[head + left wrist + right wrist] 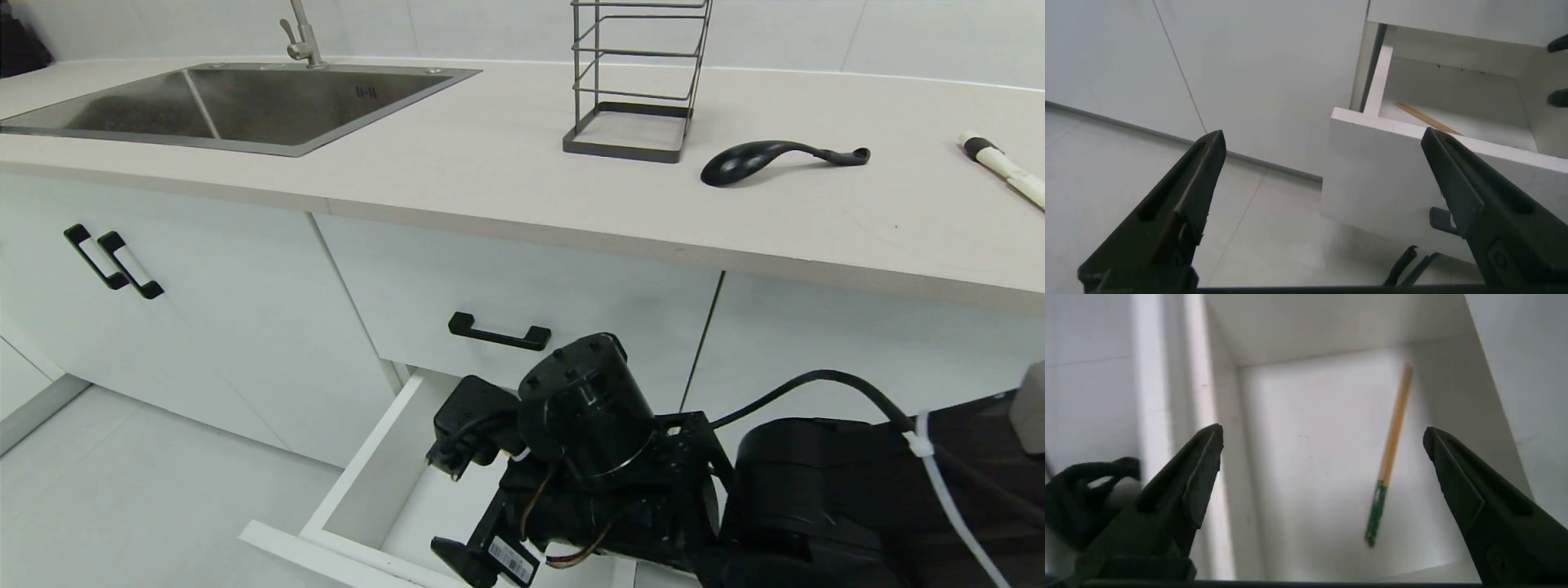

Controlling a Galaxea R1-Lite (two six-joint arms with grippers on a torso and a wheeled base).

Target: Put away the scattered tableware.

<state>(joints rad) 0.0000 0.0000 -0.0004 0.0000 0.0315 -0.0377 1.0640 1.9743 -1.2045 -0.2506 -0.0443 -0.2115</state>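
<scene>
A black spoon [751, 159] lies on the beige countertop [490, 171], to the right of a wire rack [637, 82]. At the counter's far right lies a white utensil with a black band [1000, 163]. Below the counter a white drawer [359, 465] stands pulled out. Inside it rests a yellow chopstick with a green end [1388, 469], also visible past the drawer front [1429, 120]. My right gripper [1323, 434] hangs open above the drawer floor, holding nothing. My left gripper [1323, 135] is open too, low beside the drawer front [1413, 171], with nothing between its fingers.
A steel sink [245, 102] with a tap sits at the counter's back left. The drawer above the open one is closed and has a black handle [498, 331]. Cabinet doors with black handles [114, 261] stand to the left, with bare floor [147, 498] below.
</scene>
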